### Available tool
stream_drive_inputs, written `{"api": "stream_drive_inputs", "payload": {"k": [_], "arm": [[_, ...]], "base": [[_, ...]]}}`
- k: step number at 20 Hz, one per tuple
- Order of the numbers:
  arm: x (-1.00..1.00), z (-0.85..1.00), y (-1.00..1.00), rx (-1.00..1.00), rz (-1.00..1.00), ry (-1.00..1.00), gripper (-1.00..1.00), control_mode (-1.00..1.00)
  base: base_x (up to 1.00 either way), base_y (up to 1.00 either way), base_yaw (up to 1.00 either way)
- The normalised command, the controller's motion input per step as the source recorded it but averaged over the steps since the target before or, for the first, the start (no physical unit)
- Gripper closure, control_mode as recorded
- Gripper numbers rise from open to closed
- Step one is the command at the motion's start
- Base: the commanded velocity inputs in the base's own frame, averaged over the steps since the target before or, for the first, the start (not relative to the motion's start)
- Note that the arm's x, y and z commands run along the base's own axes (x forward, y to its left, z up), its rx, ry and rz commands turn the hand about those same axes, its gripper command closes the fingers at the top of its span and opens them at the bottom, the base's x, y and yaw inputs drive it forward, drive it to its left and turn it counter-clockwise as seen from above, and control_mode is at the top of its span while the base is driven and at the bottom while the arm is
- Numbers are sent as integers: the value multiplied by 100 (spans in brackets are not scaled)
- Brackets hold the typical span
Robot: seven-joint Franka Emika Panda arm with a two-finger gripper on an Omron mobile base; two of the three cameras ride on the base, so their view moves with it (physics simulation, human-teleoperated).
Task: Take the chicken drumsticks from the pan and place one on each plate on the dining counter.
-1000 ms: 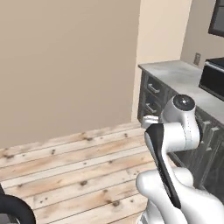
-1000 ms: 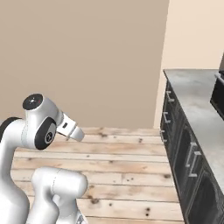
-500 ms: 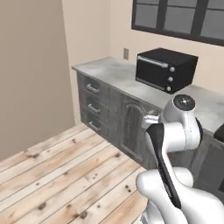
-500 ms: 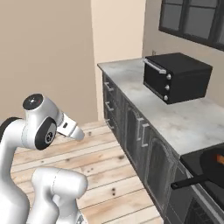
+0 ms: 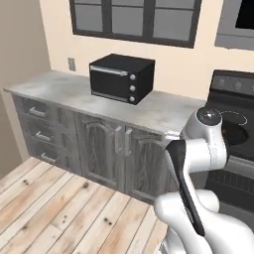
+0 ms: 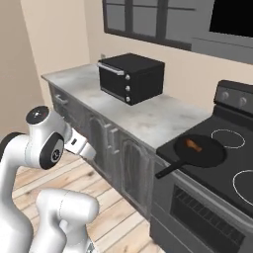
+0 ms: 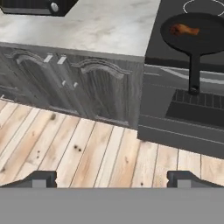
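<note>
A round black pan (image 6: 207, 152) sits on the front left burner of the stove, its long handle (image 6: 169, 170) sticking out over the stove's front edge. One golden-brown chicken drumstick (image 6: 192, 145) lies in it. In the hand view the pan (image 7: 205, 37) is at the top right with the drumstick (image 7: 184, 29) inside and the handle (image 7: 194, 70) pointing toward me. My gripper (image 7: 113, 179) is open and holds nothing, well back from the stove and above the wooden floor. The plates and the dining counter are out of view.
A black toaster oven (image 6: 131, 76) stands on a grey marbled counter (image 5: 59, 87) left of the black stove (image 6: 232, 173). Dark grey cabinet doors (image 7: 87, 87) and the oven front face me. Wooden floor (image 7: 65, 148) lies between me and them.
The whole picture has swung as the base turned: the bare wall gave way to the toaster oven counter, then the stove with the pan. The gripper stayed open.
</note>
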Motion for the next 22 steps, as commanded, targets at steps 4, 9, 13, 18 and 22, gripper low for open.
{"api": "stream_drive_inputs", "payload": {"k": [4, 9, 13, 18, 22], "arm": [[0, 0, 0, 0, 0, 0, -100, 100], [0, 0, 0, 0, 0, 0, -100, 100], [0, 0, 0, 0, 0, 0, -100, 100], [0, 0, 0, 0, 0, 0, -100, 100], [0, 0, 0, 0, 0, 0, -100, 100]], "base": [[-26, -43, -47], [-2, -65, -43], [4, -69, -39], [36, -48, -35], [59, -8, -32]]}}
